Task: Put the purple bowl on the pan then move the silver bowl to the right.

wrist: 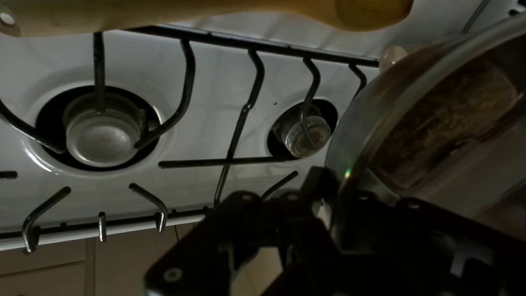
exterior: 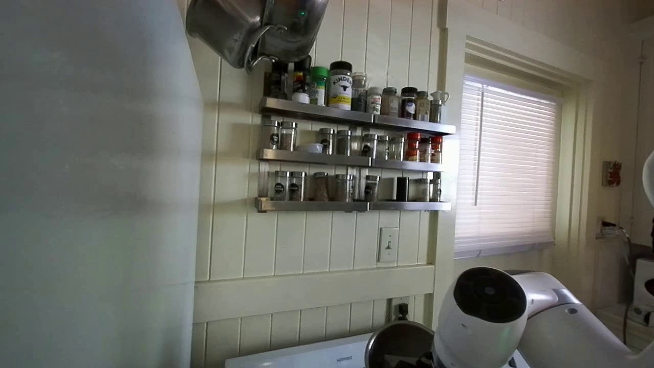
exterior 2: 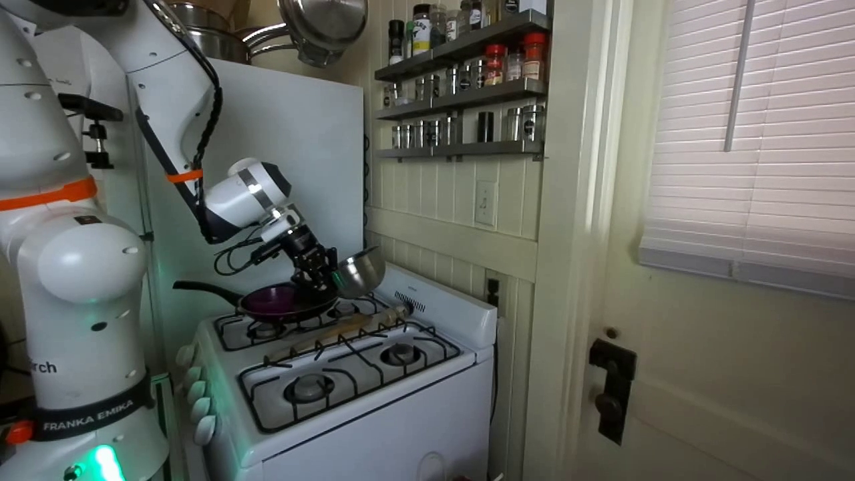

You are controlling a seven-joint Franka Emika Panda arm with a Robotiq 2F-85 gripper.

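round black frying pan (exterior 2: pixel 306 314): sits on the white gas stove (exterior 2: pixel 401 427).
round purple bowl (exterior 2: pixel 271 300): rests inside the pan.
round silver metal bowl (exterior 2: pixel 362 272): hangs tilted near the pan, opposite the pan's handle.
black two-fingered claw (wrist: pixel 343 191): pinches the silver bowl's rim.
long wooden utensil (wrist: pixel 164 15): lies near the pan.

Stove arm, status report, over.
Gripper shut on silver bowl, bowl tilted. Purple bowl in pan. Wooden utensil on stove, possibly in the way.
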